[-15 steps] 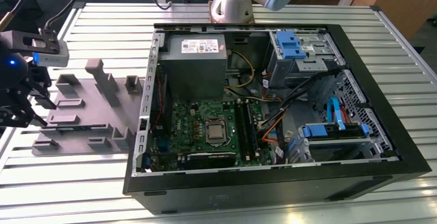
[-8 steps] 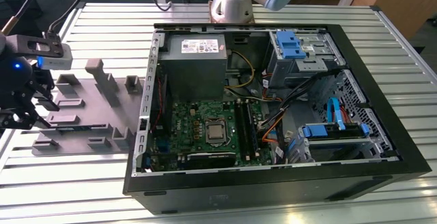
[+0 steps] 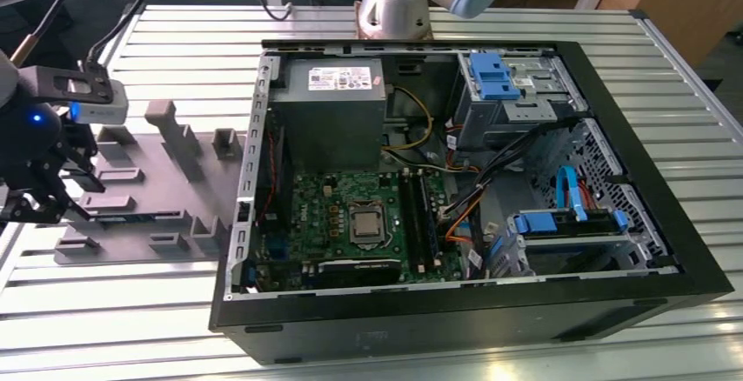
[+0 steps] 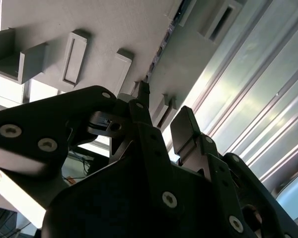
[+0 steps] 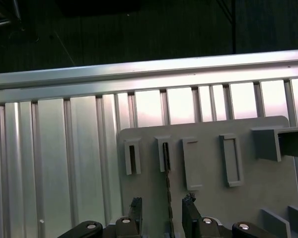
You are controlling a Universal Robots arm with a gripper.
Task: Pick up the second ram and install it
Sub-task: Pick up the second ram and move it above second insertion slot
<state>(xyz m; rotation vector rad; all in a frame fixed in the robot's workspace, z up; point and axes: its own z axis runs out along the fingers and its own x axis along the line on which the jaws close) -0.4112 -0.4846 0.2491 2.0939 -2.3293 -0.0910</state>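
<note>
At nine o'clock in the exterior view, the gripper (image 3: 70,203) is spread open astride the second ram (image 3: 130,217). Its thin edge should be centred between the fingers before closure.

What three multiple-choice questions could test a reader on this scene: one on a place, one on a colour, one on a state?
1. Where is the second ram? A in a motherboard slot; B in the grey holder tray; C on the table.
2. What colour are the drive brackets? A red; B blue; C yellow.
3. How is the claw? A open; B shut on the ram; C shut, empty.
Answers: B, it stands on edge in the tray; B, they show blue in the exterior view; A, its fingers stand apart beside the ram.
</note>
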